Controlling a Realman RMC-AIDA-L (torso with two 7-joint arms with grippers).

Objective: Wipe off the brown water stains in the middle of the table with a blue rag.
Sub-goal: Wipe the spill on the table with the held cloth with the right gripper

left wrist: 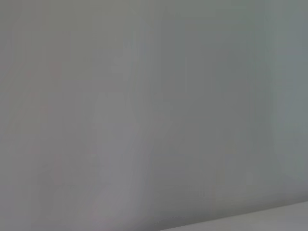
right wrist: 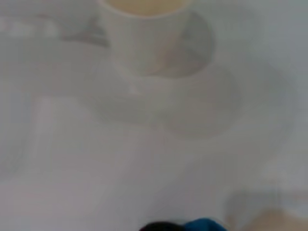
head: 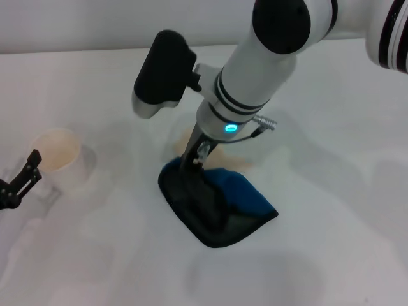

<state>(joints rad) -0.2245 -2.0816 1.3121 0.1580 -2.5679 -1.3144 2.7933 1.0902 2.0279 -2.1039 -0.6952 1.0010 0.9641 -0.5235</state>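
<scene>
The right gripper [head: 199, 167] comes down from above onto the blue rag [head: 239, 197] in the middle of the table [head: 331, 191], pinching its bunched dark edge — the brown water stains [head: 220, 150] show just behind it. The left gripper [head: 19, 182] sits idle, fingers apart, by a white paper cup [head: 60, 159].

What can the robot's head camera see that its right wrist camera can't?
Only the head view shows the right end effector pressing down on the blue rag, the left end effector parked at the table's left edge, and the whole rag. Only the right wrist view shows the paper cup up close from the side. Both show the cup, the white table, a bit of blue rag and a patch of the brown water stains.
</scene>
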